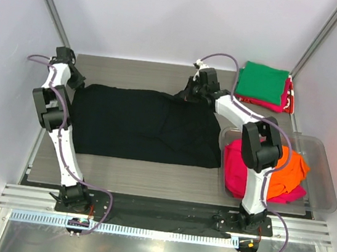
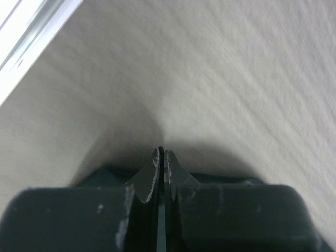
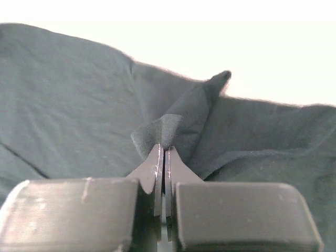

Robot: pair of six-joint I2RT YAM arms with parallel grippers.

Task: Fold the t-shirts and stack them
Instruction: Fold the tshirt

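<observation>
Pinching black t-shirt fold: right hand; left hand pinching its far left corner.

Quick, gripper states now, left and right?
Left gripper: closed, pinching the black t-shirt's far left corner.
Right gripper: closed, pinching the black t-shirt.

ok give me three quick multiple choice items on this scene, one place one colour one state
1. Where is the green t-shirt? A near left corner; B folded on the pink-red t-shirt, far right corner; C dead centre.
2. What lies in the clear bin? A blue cloth; B magenta cloth and orange cloth; C grey cloth.
3. The right gripper is: A wide open; B shut on a fold of the black t-shirt; C out of view.
B, green sits atop pink-red; B, both show in the bin; B, cloth is pinched between its fingers.
</observation>
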